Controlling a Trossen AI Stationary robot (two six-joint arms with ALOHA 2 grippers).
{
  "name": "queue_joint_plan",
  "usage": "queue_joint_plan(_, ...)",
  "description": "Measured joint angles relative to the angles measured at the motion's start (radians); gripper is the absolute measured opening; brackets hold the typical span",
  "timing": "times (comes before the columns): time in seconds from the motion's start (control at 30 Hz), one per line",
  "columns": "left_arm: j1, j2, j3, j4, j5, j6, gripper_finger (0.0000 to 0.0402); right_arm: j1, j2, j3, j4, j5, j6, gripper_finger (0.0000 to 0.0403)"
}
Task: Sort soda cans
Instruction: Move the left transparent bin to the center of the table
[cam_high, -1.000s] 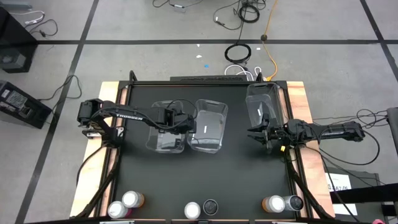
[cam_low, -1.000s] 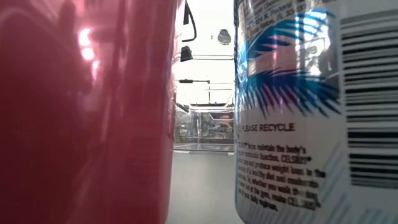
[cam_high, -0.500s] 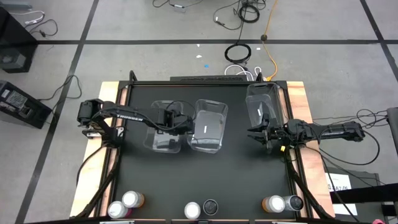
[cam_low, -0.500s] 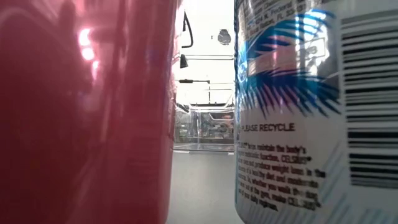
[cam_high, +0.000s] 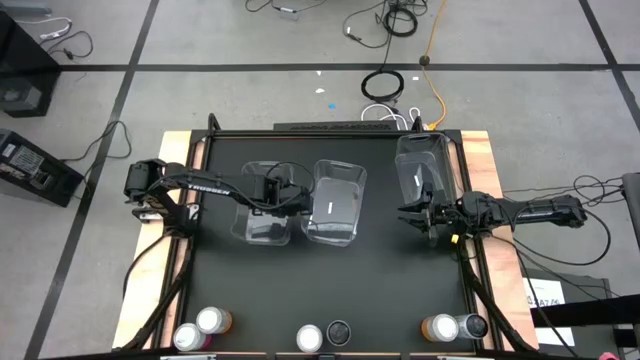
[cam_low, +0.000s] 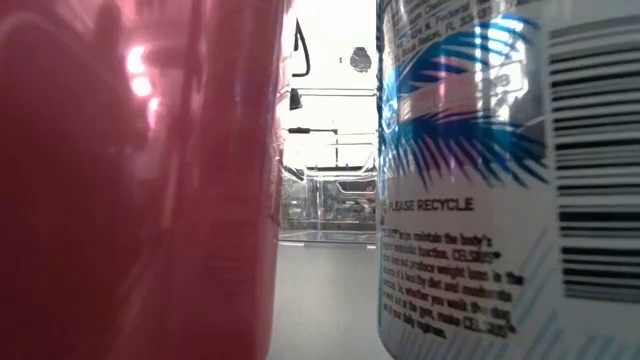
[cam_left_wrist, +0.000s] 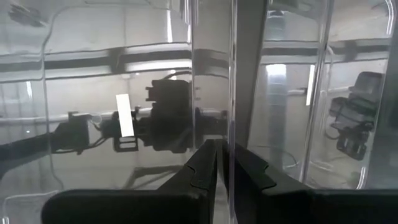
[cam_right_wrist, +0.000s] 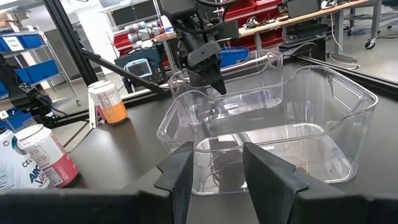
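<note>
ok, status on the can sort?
Left gripper shut on left bin wall. Right gripper idle, fingers apart. Soda cans all unsorted at near edge.

the high view looks straight down on the whole table (cam_high: 330, 290). the low view sits at tabletop height, pressed against two cans (cam_low: 130, 180), facing the clear bins (cam_low: 335, 205) every view shares.

- White can (cam_low: 500, 180) close to the low camera, on the right: "PLEASE RECYCLE" in dark capitals. Below it runs small print, too fine to read. A barcode sits at its right edge.
- Left arm (cam_high: 205, 187), high view: white lettering along the link, reading "TROSSEN".
- Pink-and-white can (cam_right_wrist: 46, 155) in the right wrist view: only a panel of small print visible.
</note>
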Motion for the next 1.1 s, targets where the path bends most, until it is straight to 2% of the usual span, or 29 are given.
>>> queue_joint_plan(1.1, 0.000, 0.000, 0.000, 0.048, -0.025, 0.000, 0.0039, 0.000, 0.000, 0.000, 0.000, 0.000, 0.000, 0.0130)
